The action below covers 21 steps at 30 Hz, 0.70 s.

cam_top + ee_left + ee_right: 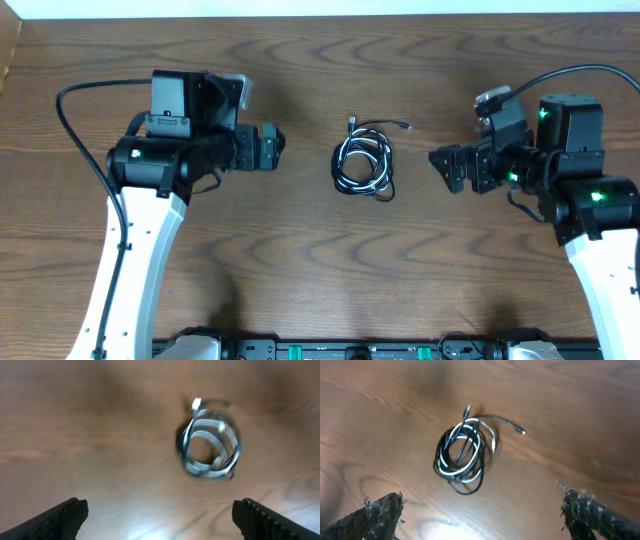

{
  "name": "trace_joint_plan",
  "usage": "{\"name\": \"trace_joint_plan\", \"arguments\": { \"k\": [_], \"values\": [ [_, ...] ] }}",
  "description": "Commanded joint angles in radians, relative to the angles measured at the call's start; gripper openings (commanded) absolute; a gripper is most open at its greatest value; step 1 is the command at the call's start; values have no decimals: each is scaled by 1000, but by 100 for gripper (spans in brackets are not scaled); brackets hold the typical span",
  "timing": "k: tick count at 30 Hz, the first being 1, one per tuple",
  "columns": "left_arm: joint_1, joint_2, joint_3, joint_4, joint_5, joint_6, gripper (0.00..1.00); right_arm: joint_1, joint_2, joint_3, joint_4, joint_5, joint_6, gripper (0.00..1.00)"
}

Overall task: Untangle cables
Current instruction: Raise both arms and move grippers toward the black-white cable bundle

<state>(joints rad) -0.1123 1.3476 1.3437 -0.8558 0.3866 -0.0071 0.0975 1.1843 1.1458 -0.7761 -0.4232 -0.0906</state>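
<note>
Tangled cables (363, 163) on table (400, 280) between left pincer (160, 507) and right pincer (480, 502), both spread.

The cables (363, 163) are black and white, the tabletop (400, 60) dark brown with wavy grain, the left arm (135, 250) and right arm (610, 290) white with black housings and green lights.

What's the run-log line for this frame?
phase: pre-grasp | cables: one tangled coil, mid table, untouched | left hand: open, empty | right hand: open, empty
</note>
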Motion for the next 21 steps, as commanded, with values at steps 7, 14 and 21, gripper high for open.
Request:
{"name": "trace_joint_plan", "arguments": {
  "k": [7, 14, 21],
  "values": [
    [-48, 159, 19, 173, 47, -156, 94, 1, 79, 17, 102, 59, 102, 99],
    [-130, 281, 19, 287, 37, -227, 87, 1, 114, 17, 103, 58, 132, 99],
    [-187, 374, 19, 354, 21, -261, 87, 2, 157, 17, 87, 47, 203, 98]
  ]
}}
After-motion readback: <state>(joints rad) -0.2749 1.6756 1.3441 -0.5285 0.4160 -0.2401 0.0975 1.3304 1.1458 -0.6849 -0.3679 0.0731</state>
